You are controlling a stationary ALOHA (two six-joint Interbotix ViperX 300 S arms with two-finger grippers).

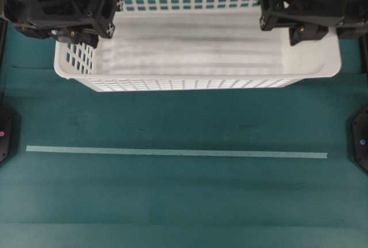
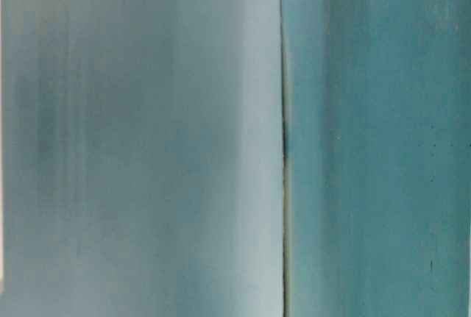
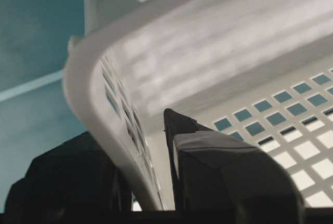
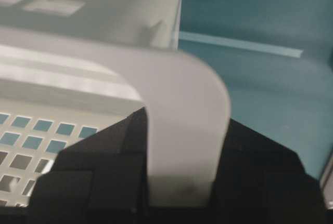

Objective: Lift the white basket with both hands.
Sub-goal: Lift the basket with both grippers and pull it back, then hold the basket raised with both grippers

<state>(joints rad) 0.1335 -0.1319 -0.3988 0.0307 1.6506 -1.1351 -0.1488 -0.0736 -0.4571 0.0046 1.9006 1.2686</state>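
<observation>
Left gripper (image 3: 148, 182): clamped on the left end wall of the white basket (image 1: 195, 58), one finger (image 3: 218, 172) inside, the other outside.
White basket: tilted, at the far side of the green table (image 1: 184, 190), beyond the pale tape strip (image 1: 172, 152).
Right gripper (image 4: 179, 182): clamped astride the basket's right rim, fingers (image 4: 99, 177) pressed on either face.

Teal table surface (image 1: 184, 202) filled overhead view, faint horizontal creases across it. Pale thin tape strip (image 1: 177, 153) lay flat on it, running left to right across most of width, in front of white basket (image 1: 195, 81). Whether basket touched surface: it did not. Black rounded object at left edge (image 1: 3, 134), another at right edge (image 1: 361, 141).
</observation>
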